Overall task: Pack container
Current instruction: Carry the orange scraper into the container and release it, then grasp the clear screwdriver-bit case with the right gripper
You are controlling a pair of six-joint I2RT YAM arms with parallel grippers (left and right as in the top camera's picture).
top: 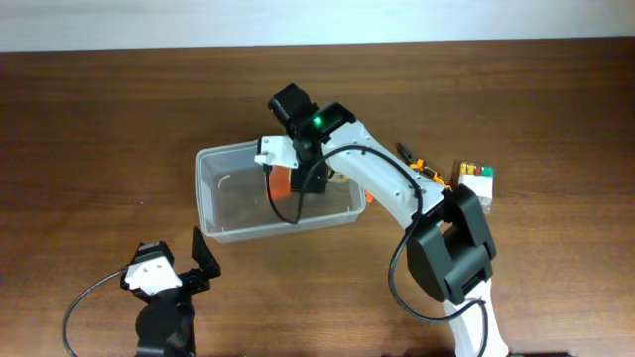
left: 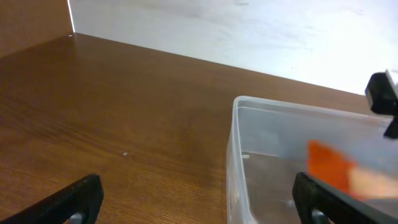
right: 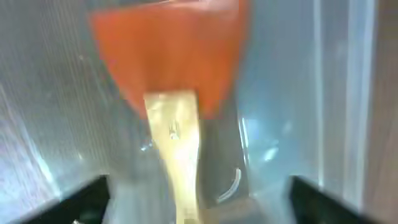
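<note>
The container (top: 226, 230) is a clear rectangular plastic tub in the middle of the table. It also shows in the left wrist view (left: 237, 143) and the right wrist view (right: 348, 93). An orange spatula (top: 283, 179) with a pale wooden handle is inside it, also seen from the left wrist (left: 329, 165) and the right wrist (right: 168, 56). My right gripper (top: 301, 171) is over the tub. Its fingers (right: 199, 202) are wide apart on either side of the handle and do not touch it. My left gripper (top: 193, 266) is open and empty near the tub's front left corner (left: 199, 199).
Orange-handled hand tools (top: 422, 167) lie right of the tub behind the right arm. A small clear box of coloured bits (top: 476, 180) stands further right. A white wall borders the table's far edge (left: 249, 31).
</note>
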